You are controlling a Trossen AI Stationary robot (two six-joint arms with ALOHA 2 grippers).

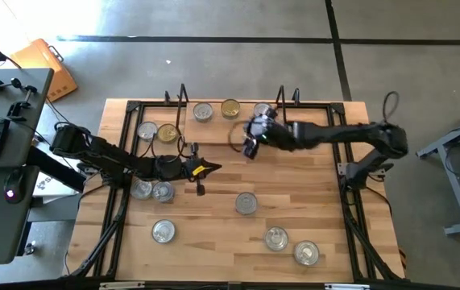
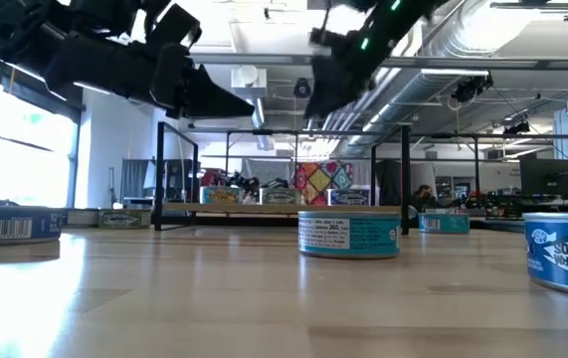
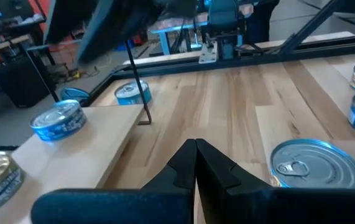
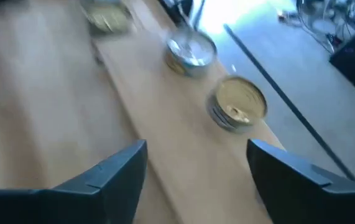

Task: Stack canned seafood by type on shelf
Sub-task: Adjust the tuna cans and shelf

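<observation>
Hovering over the shelf (image 1: 213,121), the right gripper (image 4: 196,165) is spread and empty, gold tin (image 4: 238,102) just ahead; left gripper (image 3: 195,163) waits pressed together mid-table.

Three tins (image 1: 230,109) sit on the shelf (image 1: 213,121) at the table's (image 1: 326,201) far edge, others scattered before it.

Overhead camera looks straight down on the table (image 1: 213,234); a low one skims across it (wrist cameras close above), all sharing the shelf (image 1: 230,125).
</observation>
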